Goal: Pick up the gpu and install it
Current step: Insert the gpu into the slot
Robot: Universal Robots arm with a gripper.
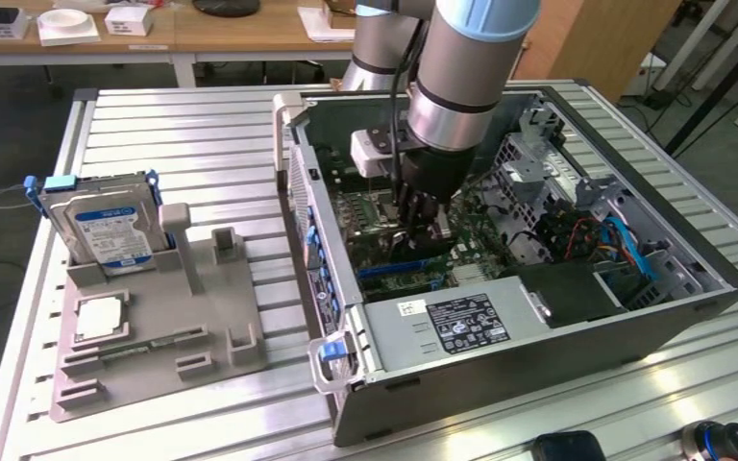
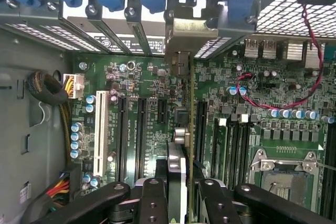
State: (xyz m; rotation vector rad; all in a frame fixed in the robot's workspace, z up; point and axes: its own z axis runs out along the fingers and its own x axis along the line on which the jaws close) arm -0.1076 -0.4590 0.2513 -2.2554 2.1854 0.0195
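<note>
Exterior view: I see the hand [image 1: 423, 229] down inside the open computer case [image 1: 510, 327], just above its motherboard [image 1: 472, 261]. A hard drive [image 1: 103, 223] stands in the grey tray beside the case.

Wrist view: the hand [image 2: 181, 203] is clamped on the gpu [image 2: 177, 170]. The card stands edge-on over the motherboard [image 2: 136, 77], with its metal end [image 2: 184, 35] at the case's rear slots.

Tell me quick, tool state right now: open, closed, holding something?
The tool is closed on the gpu, held edge-on over the motherboard.
</note>
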